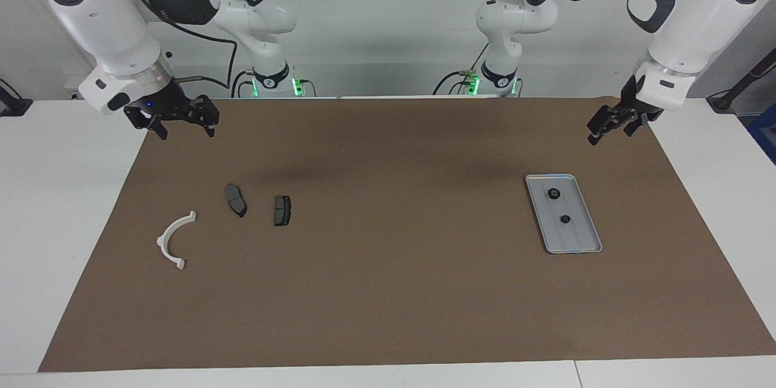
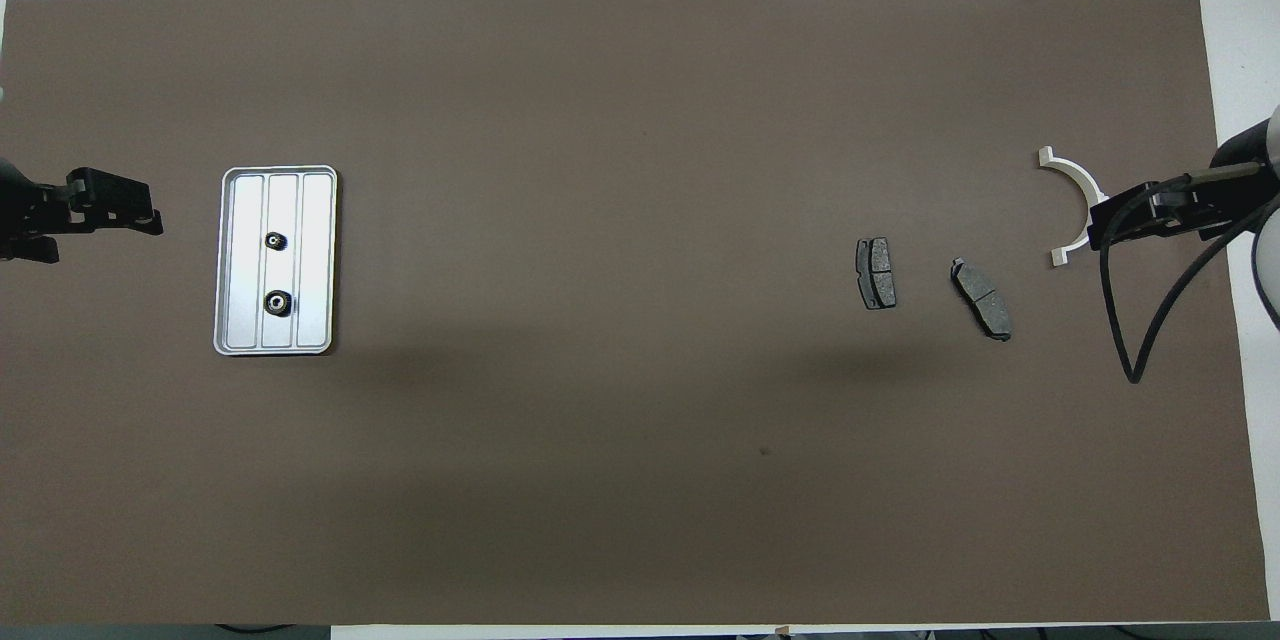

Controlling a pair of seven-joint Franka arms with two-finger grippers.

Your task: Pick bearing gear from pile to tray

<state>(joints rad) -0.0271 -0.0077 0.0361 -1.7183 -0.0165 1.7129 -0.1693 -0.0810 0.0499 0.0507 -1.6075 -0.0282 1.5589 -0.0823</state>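
Bracket (image 1: 176,239) untouched (grippers aloft, empty)

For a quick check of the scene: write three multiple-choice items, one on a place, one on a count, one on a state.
1. Where are the black gears?
A. in the tray
B. beside the white bracket
C. on the brown mat

2. How many dark grey plates lie on the mat?
A. one
B. two
C. four

3. What is the left gripper doing?
A. gripping a gear
B. resting in the tray
C. hanging free, holding nothing

Key: 1 A, both sit between the tray's ridges; 2 B, two lie side by side; 3 C, it is raised, clear of the tray.
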